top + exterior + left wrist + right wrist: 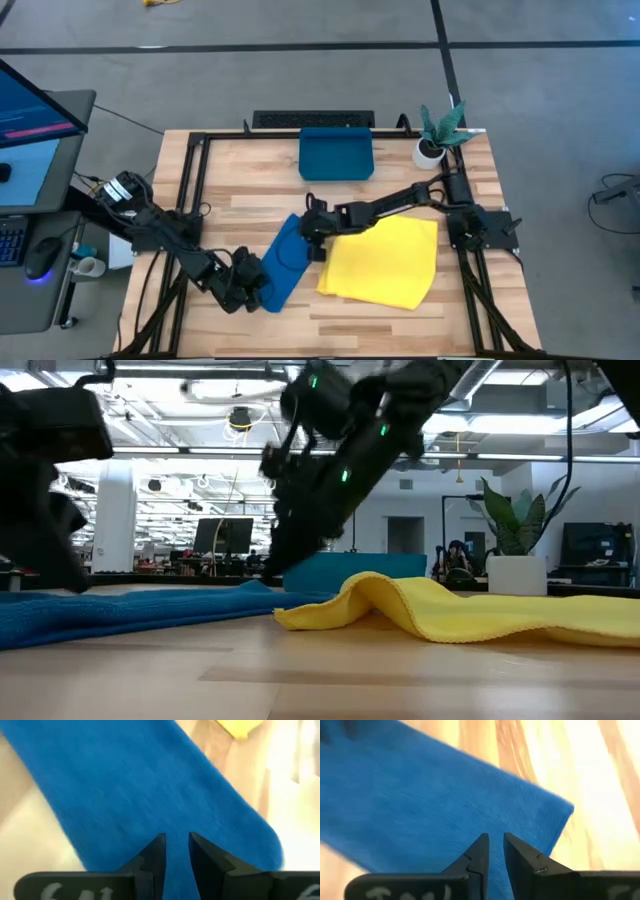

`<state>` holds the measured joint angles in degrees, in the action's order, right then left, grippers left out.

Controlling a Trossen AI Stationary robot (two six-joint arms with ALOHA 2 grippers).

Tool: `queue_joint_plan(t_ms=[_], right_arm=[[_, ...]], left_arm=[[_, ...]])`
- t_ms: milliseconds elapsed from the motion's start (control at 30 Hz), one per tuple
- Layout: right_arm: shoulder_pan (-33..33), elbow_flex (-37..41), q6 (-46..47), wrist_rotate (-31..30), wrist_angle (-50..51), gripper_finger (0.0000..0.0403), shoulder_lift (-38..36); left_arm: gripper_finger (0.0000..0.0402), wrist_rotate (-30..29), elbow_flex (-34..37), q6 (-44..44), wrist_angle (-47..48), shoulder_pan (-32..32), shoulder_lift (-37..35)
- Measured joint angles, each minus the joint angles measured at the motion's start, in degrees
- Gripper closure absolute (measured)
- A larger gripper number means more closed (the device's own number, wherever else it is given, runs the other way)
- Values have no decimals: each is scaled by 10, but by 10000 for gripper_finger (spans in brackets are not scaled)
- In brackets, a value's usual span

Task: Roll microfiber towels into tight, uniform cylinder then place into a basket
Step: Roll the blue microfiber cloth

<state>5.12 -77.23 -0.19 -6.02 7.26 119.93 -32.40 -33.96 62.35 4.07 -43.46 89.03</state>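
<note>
Blue towel: the royal blue microfiber towel (283,262) lies folded into a long narrow strip on the tabletop (250,205), running from about 7 o'clock up toward the centre of the high view.
Left end effector: the left end effector (262,287) sits at the 7 o'clock end of the strip. In its wrist view its two dark fingers (152,857) stand close together, only a narrow strip of blue cloth showing between the tips; it is just above the blue towel there, holding nothing.
Right end effector: the right end effector (308,240) is at the opposite end of the strip, near the centre of the tabletop. Its fingers (476,852) are nearly together over the blue cloth close to a corner, but it holds nothing either.
Yellow towel: the bright yellow microfiber towel (385,262) lies spread at about 4 o'clock, just beside the blue towel, with one edge bunched up in the low view.
Basket: the dark teal basket (336,156) stands at 12 o'clock, well apart from both towels.
Plant: a small white pot with a green plant (433,140) stands at about 1 o'clock.
</note>
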Motion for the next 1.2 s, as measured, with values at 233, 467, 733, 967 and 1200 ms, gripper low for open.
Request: queue_joint_plan(t_ms=[233, 467, 733, 967, 1200], right_arm=[[30, -1, -14, -1, 75, 321, -71], [79, -2, 13, -41, 156, 321, -129], [126, -2, 58, -128, 226, 321, -143], [131, -2, 93, -135, 230, 321, -138], [131, -2, 129, -136, 245, 321, -138]], left_arm=[[327, -68, 0, -143, -7, 55, -20], [327, -27, 0, -262, -27, 164, -17], [327, 59, 0, -338, -55, 258, -17], [327, 86, 0, -351, -49, 295, -11], [327, 96, 0, -366, -49, 326, 6]])
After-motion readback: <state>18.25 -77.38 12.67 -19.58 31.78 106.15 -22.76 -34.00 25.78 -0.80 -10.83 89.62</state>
